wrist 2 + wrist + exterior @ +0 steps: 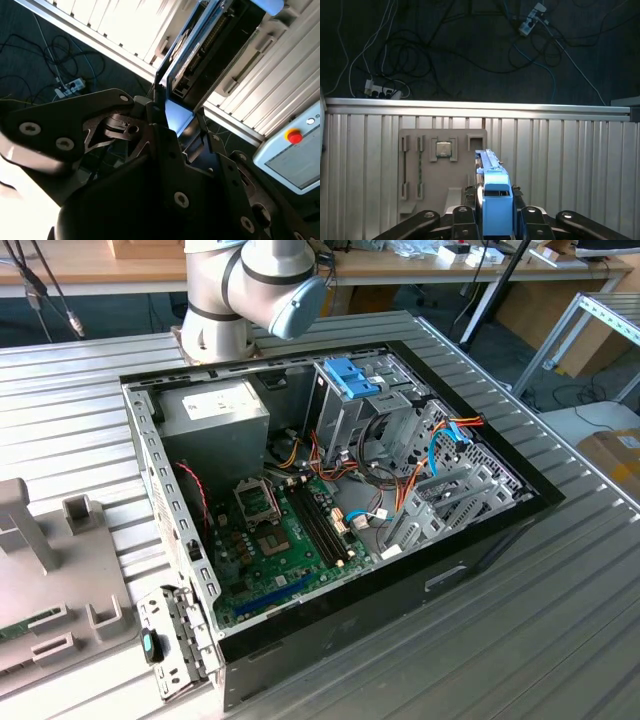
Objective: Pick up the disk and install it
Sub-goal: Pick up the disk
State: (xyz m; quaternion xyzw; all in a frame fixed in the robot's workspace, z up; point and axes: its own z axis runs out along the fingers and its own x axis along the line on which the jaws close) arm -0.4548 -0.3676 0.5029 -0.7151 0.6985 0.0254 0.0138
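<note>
In both wrist views my gripper (495, 216) is shut on the disk (493, 192). The disk stands edge-on between the black fingers (462, 217), its light-blue rail frame facing the camera. In the second wrist view the disk (186, 60) runs away from the gripper (175, 127), with its dark side and blue edge showing. It hangs above the grey fixture plate (442, 170) on the ribbed table. The open computer case (330, 490) lies in the middle of the exterior view, with a metal drive cage (352, 400) topped by a blue clip at its far side.
The arm's base (240, 290) stands behind the case. A big grey box (215, 410) with a white label sits in the case's far corner, beside cables and the motherboard (285, 540). The fixture plate (50, 570) lies at the exterior view's left. A pendant with a red button (294, 136) is near.
</note>
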